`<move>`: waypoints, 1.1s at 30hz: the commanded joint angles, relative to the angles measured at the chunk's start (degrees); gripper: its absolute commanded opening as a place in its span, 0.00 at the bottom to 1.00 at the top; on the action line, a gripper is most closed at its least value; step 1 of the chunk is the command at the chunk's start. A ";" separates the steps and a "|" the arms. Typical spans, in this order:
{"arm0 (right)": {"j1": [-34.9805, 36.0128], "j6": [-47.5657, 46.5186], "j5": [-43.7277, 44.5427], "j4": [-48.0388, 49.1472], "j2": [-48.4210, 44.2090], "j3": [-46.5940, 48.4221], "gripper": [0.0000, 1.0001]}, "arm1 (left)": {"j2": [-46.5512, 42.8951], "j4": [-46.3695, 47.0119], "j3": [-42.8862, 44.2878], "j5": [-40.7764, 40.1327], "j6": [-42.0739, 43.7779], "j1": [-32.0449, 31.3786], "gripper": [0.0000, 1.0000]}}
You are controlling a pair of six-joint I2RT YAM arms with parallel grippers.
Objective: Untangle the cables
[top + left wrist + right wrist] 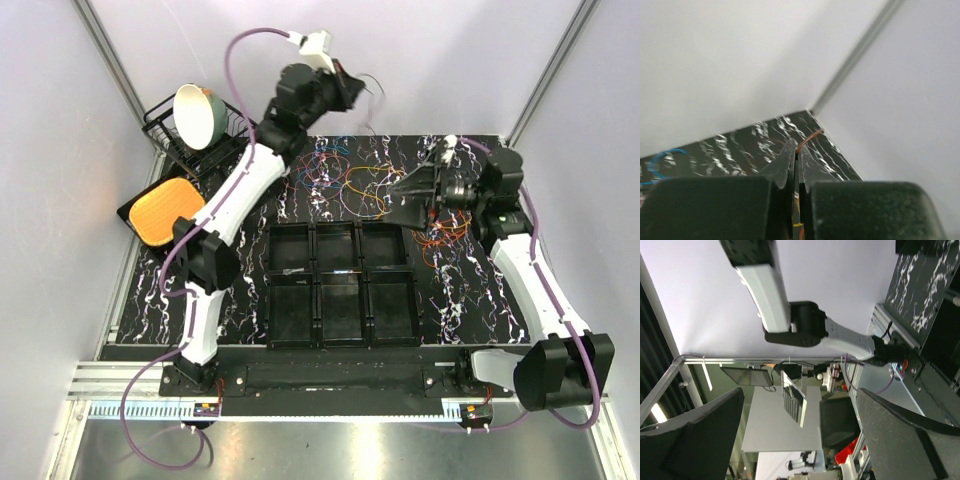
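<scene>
Brown wire [810,136] is pinched in the closed left gripper [796,147], raised well beyond the compartment tray [341,271]. Cables [350,180] are piled just behind the tray. Right gripper [392,203] is spread wide and empty above them. Step judged: one strand lifted out. Next, the pile probably needs pinning.

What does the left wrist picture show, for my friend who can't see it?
The left hand, two black fingers pressed shut, pinches a thin brown wire that pokes out past its tips. Behind it lies a black table with white marbling, a thin blue wire loop at the left, and pale walls meeting in a corner.
</scene>
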 commanded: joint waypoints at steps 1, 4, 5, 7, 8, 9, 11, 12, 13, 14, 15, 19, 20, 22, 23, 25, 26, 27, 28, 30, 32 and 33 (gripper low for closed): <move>3.40 -5.52 -1.87 -4.78 -4.53 -2.02 1.00 | -7.27 3.95 2.53 -1.78 0.44 2.78 0.00; 3.49 -8.95 -1.43 -9.62 -5.68 -2.91 1.00 | -7.98 3.61 3.76 -0.81 0.35 3.93 0.00; 3.49 -9.83 -1.09 -11.46 -5.68 -2.91 1.00 | -8.41 3.34 3.76 -0.37 0.35 4.01 0.00; 3.40 -12.12 0.41 -13.05 -4.55 -2.30 1.00 | -10.26 3.16 2.71 0.68 0.53 4.10 0.00; 3.49 -13.25 2.07 -15.32 -4.02 -1.60 1.00 | -11.05 3.25 0.97 0.95 0.62 4.02 0.00; 3.40 -16.83 3.13 -17.26 -3.58 0.67 1.00 | -11.93 3.16 -0.01 0.95 1.05 4.10 0.00; 3.40 -22.38 6.11 -27.22 -1.38 4.45 1.00 | -15.18 2.47 -3.25 0.78 1.76 4.01 0.00; 3.31 -29.37 11.09 -31.73 -0.51 9.61 1.00 | -16.40 2.02 -4.14 0.51 2.80 4.01 0.00; 3.40 -33.18 14.88 -36.91 1.42 12.70 1.00 | -18.33 1.59 -4.93 0.77 3.34 4.01 0.00; 3.31 -36.52 19.44 -46.27 2.31 15.69 1.00 | -19.48 0.01 -5.98 1.04 3.86 4.01 0.00; 3.40 -40.99 29.14 -49.76 3.10 20.68 1.00 | -20.36 -1.13 -6.34 1.74 4.83 4.01 0.00; 3.31 -44.64 49.51 -57.00 3.64 26.53 1.00 | -25.37 -7.72 -7.57 1.83 7.73 4.01 0.00; 3.40 -44.99 55.63 -57.52 3.29 26.88 1.00 | -27.47 -10.78 -8.53 1.66 8.43 4.01 0.00; 3.40 -44.99 61.38 -58.23 2.15 27.67 1.00 | -30.20 -12.82 -10.55 0.25 9.32 4.01 0.00; 3.31 -44.91 65.93 -58.06 1.62 27.50 1.00 | -31.52 -14.31 -12.91 -0.10 9.41 3.93 0.00; 3.31 -44.99 69.74 -57.79 0.65 26.97 1.00 | -35.30 -15.99 -15.04 -0.54 9.58 3.93 0.00; 3.31 -45.08 72.37 -57.53 0.47 26.80 0.99 | -36.53 -17.65 -16.61 -0.80 9.50 3.93 0.00; 3.40 -44.82 73.18 -57.62 0.38 26.80 1.00 | -38.54 -18.36 -17.41 -1.42 9.32 3.93 0.00; 3.31 -44.73 73.19 -57.53 0.73 26.80 1.00 | -39.78 -19.07 -19.33 -1.68 9.23 3.93 0.00; 3.31 -44.82 71.44 -56.83 1.17 26.36 1.00 | -43.11 -20.74 -21.45 -3.08 9.49 3.75 0.00; 3.31 -44.82 68.20 -54.64 1.00 24.70 1.00 | -45.32 -21.80 -25.58 -5.45 10.11 3.40 0.00; 3.22 -44.82 67.31 -54.02 0.74 23.99 1.00 | -47.68 -21.97 -27.07 -6.42 10.20 3.40 0.00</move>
